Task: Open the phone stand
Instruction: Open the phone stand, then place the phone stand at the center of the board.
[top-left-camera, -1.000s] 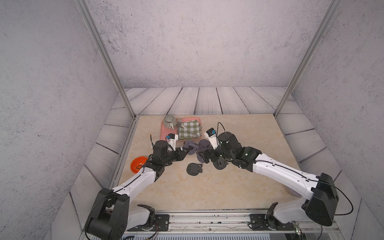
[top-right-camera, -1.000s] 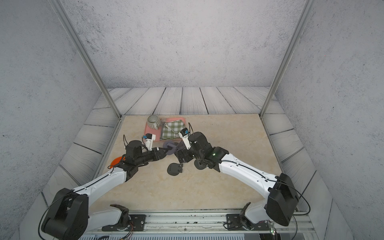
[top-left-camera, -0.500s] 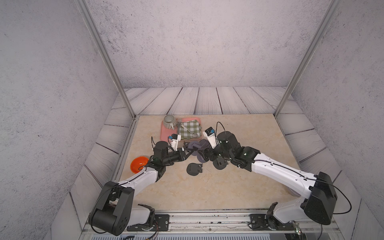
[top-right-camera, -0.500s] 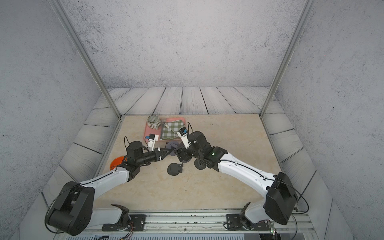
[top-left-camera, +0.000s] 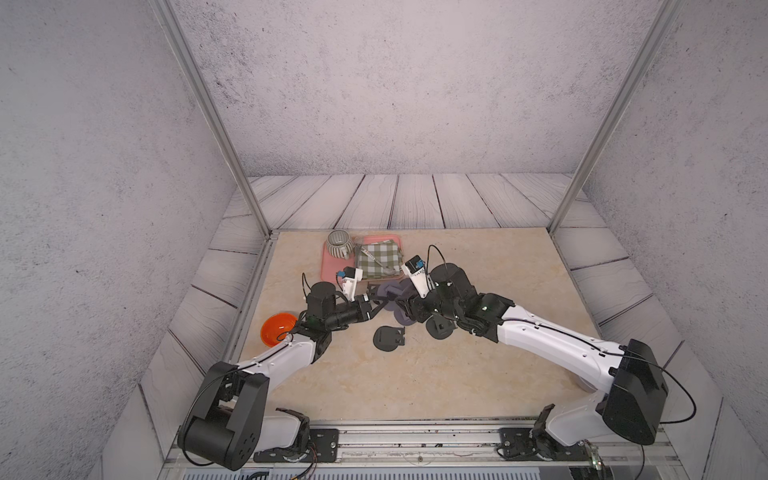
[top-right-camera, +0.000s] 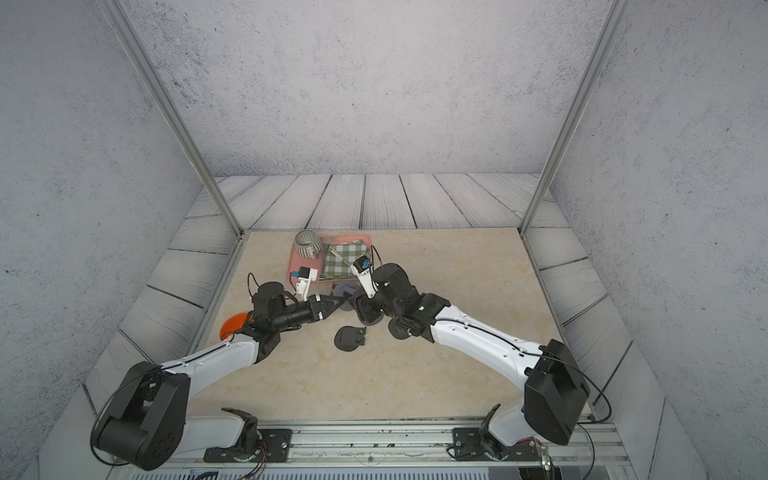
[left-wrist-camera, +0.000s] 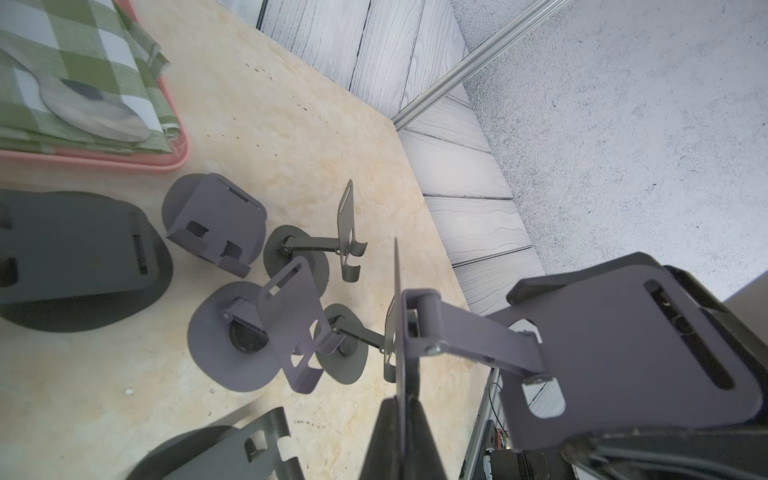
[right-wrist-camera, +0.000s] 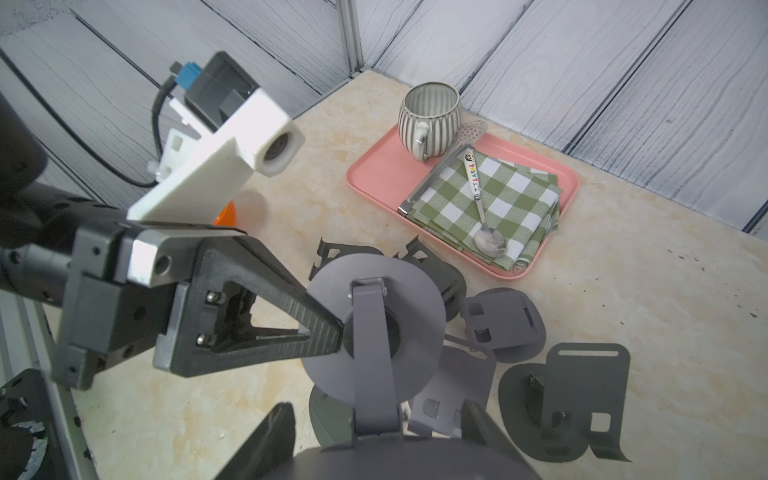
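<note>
Step in hand, as judged: unfolding, with both arms engaged. The phone stand (right-wrist-camera: 415, 299) hangs clear of the table (top-left-camera: 415, 395), a little toward 11 o'clock from the table's centre, taking 12 o'clock as the far wall.

The left gripper (right-wrist-camera: 332, 328) has its jaws pressed together on the rim of the stand's round base; the disc stands on edge. The right gripper (right-wrist-camera: 374, 424) has one jaw on each side of the stand's back plate; you cannot tell whether they press on it yet.

In the left wrist view the hinged arm spans from base to plate, so the stand appears partly unfolded.

The next move probably calls for:
- a firm hold on the plate; confirm it before any swing;
- a rotation of the plate about its hinge, away from the base; the left arm holds the base fixed;
- a slow arc, as thin metal may slip from the pinch.

Surface: a beige stone-pattern top; several other stands (right-wrist-camera: 582, 395) are clustered beneath the grippers, some opened; a folded stand (top-left-camera: 388, 337) lies at 6 o'clock of the held one. At 11 o'clock sits a pink tray (right-wrist-camera: 374, 174) with a ribbed cup (right-wrist-camera: 430, 116), a checked cloth (right-wrist-camera: 490, 199) and a spoon (right-wrist-camera: 490, 241); an orange bowl (top-left-camera: 277, 328) sits at 8 o'clock, near the table's edge.

Room: grey textured walls, pale plank panels, two metal posts.
</note>
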